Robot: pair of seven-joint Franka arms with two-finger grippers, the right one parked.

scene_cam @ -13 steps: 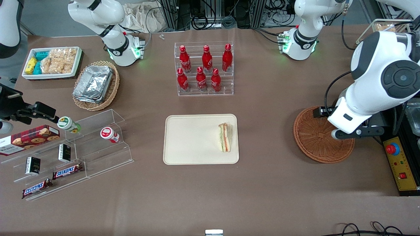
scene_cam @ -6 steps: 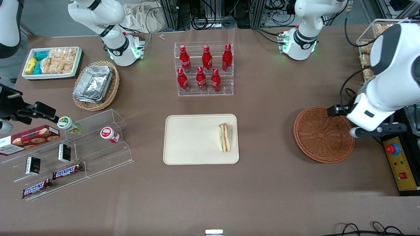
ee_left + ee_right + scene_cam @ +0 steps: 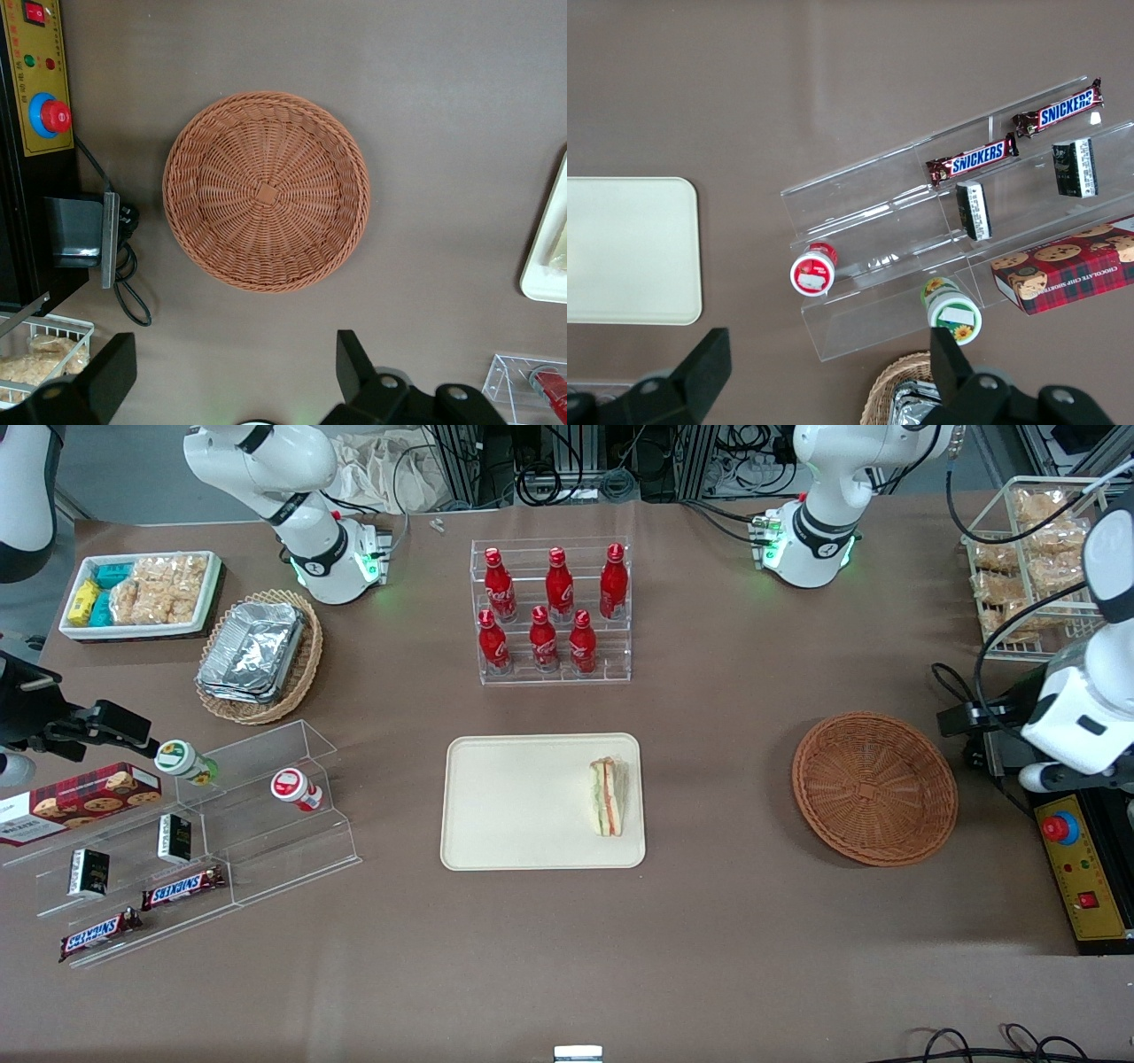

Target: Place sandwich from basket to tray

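Cream-beige plastic tray (image 3: 532, 802) sat mid-table in the front view, with the sandwich (image 3: 608, 796) lying inside it, up against the rim on the working arm's end. Well apart from that, toward the working arm's end of the table, was the reddish-brown wicker basket (image 3: 874, 786), nothing in it. The gripper (image 3: 966, 731) hung just past the basket's edge, even closer to that end, next to the yellow control box with the red stop button (image 3: 1061, 828); couldn't really make out its fingers from there. In the left wrist view the basket (image 3: 266, 190) showed up whole from above, weave bare all the way across, and the gripper (image 3: 232, 376) had its two dark fingers (image 3: 108, 379) spread wide with nothing between them. A corner of the tray (image 3: 542, 257) peeked in too, plus the stop button (image 3: 53, 115). The right wrist view caught the bare part of the tray (image 3: 631, 250) next to a clear acrylic rack (image 3: 921, 257) with Snickers bars (image 3: 971, 159).
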